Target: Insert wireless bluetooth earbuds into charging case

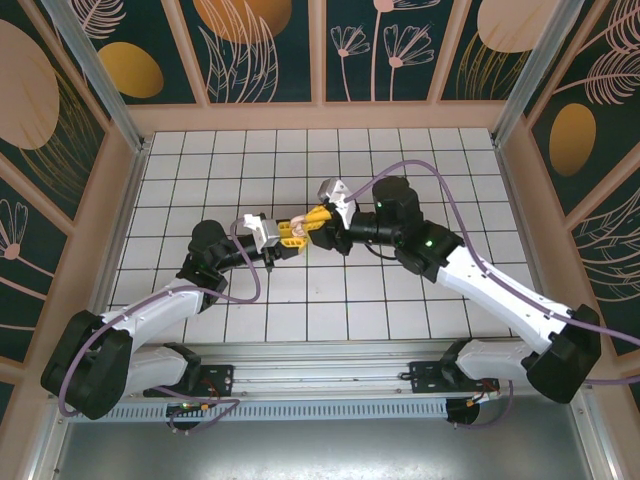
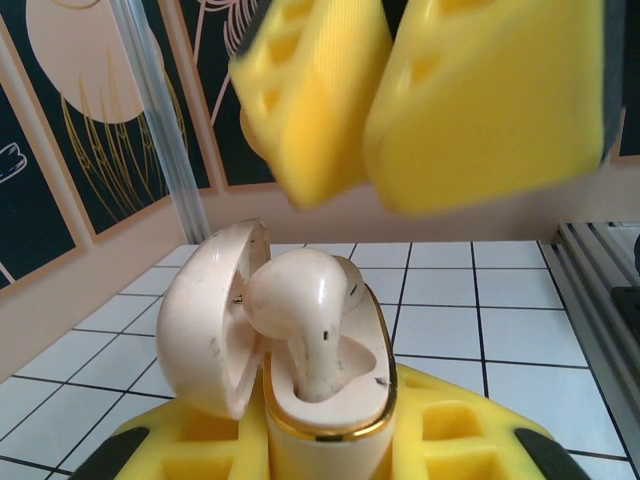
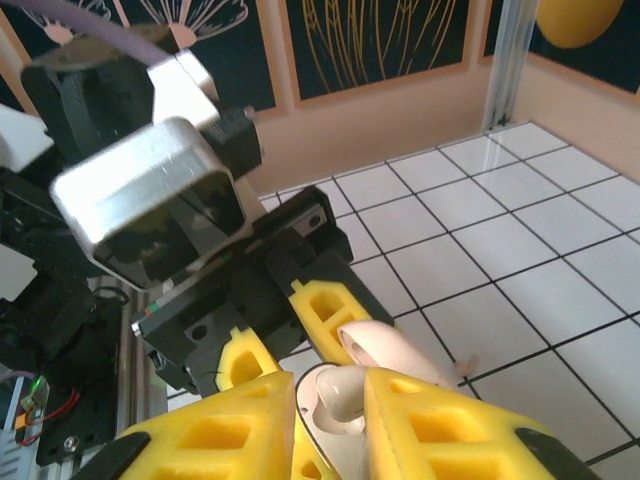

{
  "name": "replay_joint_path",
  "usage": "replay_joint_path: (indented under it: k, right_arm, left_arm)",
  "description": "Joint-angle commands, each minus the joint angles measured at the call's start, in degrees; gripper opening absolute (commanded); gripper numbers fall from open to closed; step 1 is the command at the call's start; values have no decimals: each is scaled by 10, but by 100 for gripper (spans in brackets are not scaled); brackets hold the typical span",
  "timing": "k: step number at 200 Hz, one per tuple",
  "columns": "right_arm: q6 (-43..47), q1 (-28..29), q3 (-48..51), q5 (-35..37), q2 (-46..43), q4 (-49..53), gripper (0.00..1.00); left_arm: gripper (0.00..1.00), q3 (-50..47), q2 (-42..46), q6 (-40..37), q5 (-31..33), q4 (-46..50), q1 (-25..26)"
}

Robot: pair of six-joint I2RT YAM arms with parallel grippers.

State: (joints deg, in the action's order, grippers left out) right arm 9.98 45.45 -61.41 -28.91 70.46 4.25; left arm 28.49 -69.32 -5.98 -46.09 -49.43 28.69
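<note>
Seating one earbud [image 2: 305, 310] stem-down in the open charging case [image 2: 355, 395] clamped in the left tool [image 2: 330, 442], right tool [image 2: 368, 150] just above, grip unclear; next, probably pressing it gently home.

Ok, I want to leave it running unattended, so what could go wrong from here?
The earbud stands in the charging case with its stem in the well but its head above the rim; an off-centre push from the right gripper just above might tip it out.
The open lid sits close beside that head, so the gripper could snag it.
Only the left gripper holds the case, so a hard push may make it slip.
</note>
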Motion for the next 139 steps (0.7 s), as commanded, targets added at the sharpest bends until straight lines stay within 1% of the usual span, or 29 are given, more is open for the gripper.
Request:
replay_joint_path:
  k: [1,45,94,139]
  right_arm:
    - [-5,-3,-24,-20,15,7,23]
    - [0,-3,-31,-22,25,20,19]
    - [20,-3,-52,0,45,85,17]
    - [52,-2,-77,-6,64,144,16]
  left_arm:
    - [21,18,-4,-11,-11,-10,3]
    - [21,20,-5,-12,-11,-8,3]
    - [21,20,-4,-13,-12,-4,3]
    - [21,20,-1,-18,-10,3,3]
